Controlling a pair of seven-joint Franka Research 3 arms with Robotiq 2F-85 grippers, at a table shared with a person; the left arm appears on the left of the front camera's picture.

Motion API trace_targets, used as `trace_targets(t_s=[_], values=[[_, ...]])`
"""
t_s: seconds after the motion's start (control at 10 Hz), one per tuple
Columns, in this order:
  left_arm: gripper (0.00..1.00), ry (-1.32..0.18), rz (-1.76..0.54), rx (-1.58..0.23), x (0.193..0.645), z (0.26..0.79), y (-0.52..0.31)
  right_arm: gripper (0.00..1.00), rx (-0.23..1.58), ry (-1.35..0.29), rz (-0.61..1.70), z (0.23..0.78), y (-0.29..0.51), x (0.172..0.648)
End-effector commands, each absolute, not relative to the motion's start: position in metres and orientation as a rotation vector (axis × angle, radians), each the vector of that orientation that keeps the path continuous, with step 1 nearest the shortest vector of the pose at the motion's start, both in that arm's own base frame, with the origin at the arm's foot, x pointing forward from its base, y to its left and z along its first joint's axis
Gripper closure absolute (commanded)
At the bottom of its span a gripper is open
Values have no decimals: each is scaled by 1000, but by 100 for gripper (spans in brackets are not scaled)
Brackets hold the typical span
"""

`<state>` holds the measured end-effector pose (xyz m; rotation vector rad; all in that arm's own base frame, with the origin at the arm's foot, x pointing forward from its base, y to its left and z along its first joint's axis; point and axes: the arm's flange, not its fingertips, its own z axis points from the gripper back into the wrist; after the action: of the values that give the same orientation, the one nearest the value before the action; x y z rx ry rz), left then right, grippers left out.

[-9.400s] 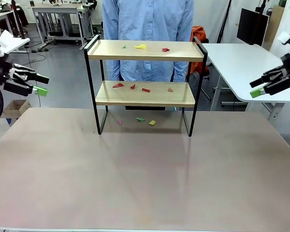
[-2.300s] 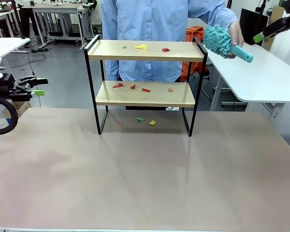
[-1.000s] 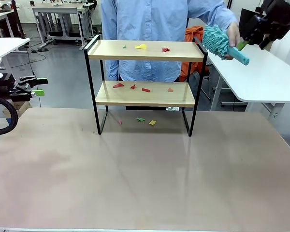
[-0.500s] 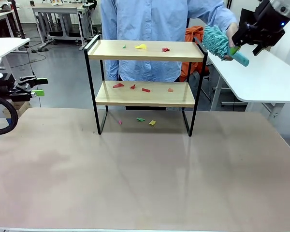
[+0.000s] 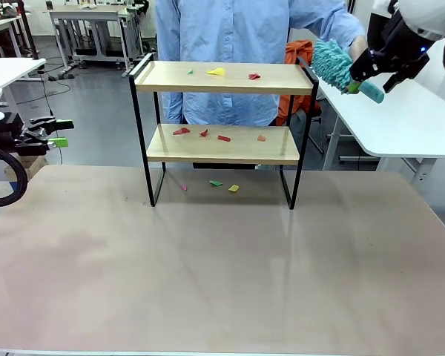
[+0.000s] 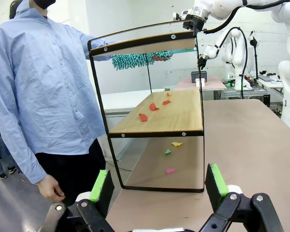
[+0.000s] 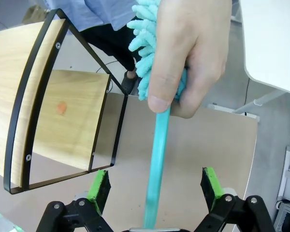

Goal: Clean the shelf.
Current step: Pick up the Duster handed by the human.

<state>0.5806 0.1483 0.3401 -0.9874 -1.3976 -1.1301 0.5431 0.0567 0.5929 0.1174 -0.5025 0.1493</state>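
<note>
Beige table held the shelf at twelve o'clock; left fingers spread at nine; right fingers, spread, straddled a duster in a person's hand at two.

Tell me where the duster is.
In the front view the teal duster is up at the right, just beyond the shelf's top board, held in the person's hand, its handle between the right gripper's open jaws.

Front camera faces the shelf; both wrist cameras share it.
</note>
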Motion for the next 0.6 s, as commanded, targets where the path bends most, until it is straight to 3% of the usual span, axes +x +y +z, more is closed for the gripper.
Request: trace_targets(t_s=[0.0,0.1,0.2,0.3,0.5], values=[[0,-1396,-1139,-984,581,342,148,12,76,-520,108,598,61,534],[0,-1396,-1139,-984,581,342,148,59,73,-525,106,596,62,537],[0,-1396,-1139,-984,581,342,148,71,73,-525,100,594,62,541],[0,-1396,-1139,-984,581,342,148,100,72,-522,99,593,63,541],[0,-1396,-1139,-984,581,342,148,100,69,-513,98,592,63,544]])
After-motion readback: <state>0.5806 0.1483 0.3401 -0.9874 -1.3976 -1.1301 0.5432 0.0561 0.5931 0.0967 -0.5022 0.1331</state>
